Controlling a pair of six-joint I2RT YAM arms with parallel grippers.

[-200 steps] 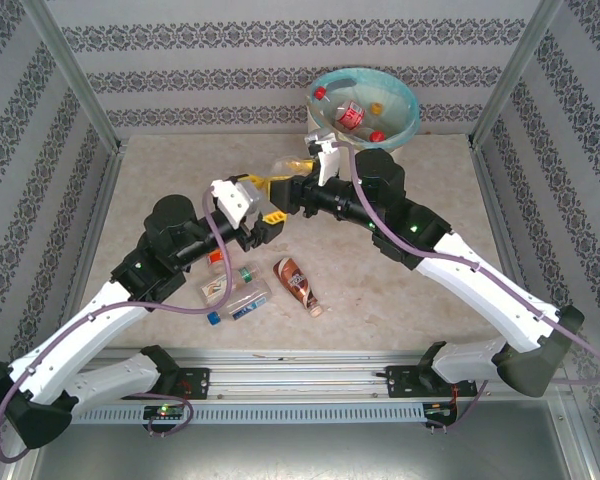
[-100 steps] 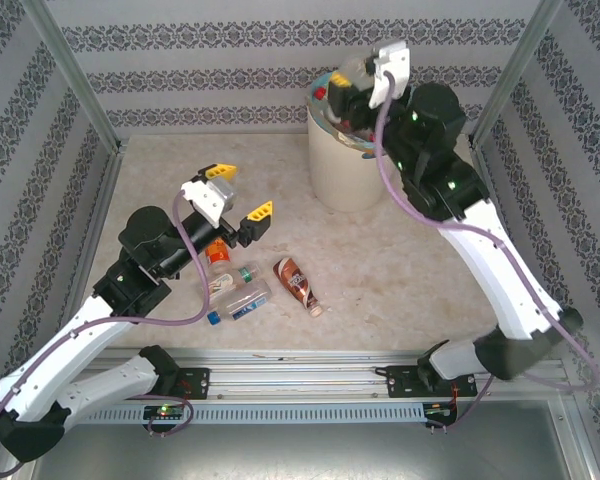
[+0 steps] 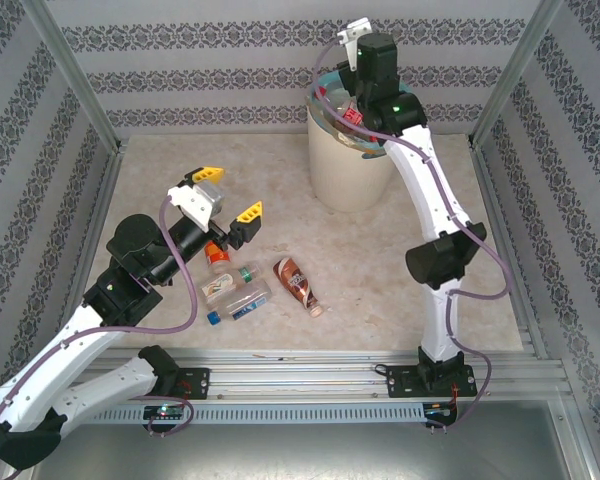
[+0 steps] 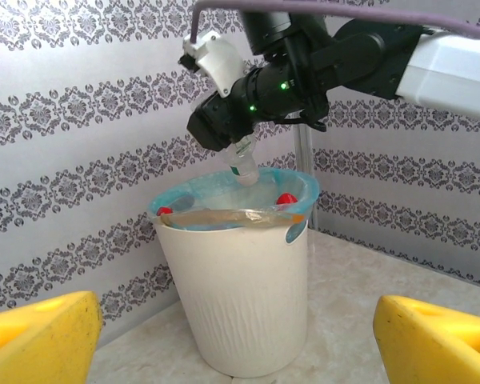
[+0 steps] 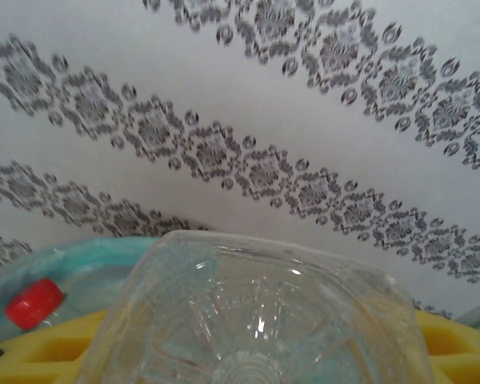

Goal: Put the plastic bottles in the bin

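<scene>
The right gripper (image 5: 252, 360) is closed on a clear bottle (image 4: 244, 165); its yellow pads (image 5: 44, 352) press the bottle on both sides. In the right wrist view the ribbed base of this bottle is close to the camera. In the left wrist view the bottle hangs tilted from the gripper with its narrow end down, directly over the mouth of the bin (image 4: 240, 296), about at the height of the rim. The right arm reaches high and far from its base to there.

The bin stands upright at the far side of the table (image 3: 400, 300), near the patterned wall (image 5: 304, 120). A blue-green bag (image 4: 300, 186) lines its rim. Inside, two red caps (image 4: 286, 198) show against the bag.

The left gripper (image 3: 230, 192) is wide open and holds nothing. It hangs above the table, well apart from the bin, with its yellow fingertips (image 4: 36, 336) pointing towards it.

Four more bottles lie on their sides on the table. An orange-label bottle (image 3: 217, 254) is just below the left gripper. A green-cap bottle (image 3: 227, 285) and a blue-cap bottle (image 3: 238, 303) lie close together beside it. A brown bottle (image 3: 298, 284) lies a little to their right.
</scene>
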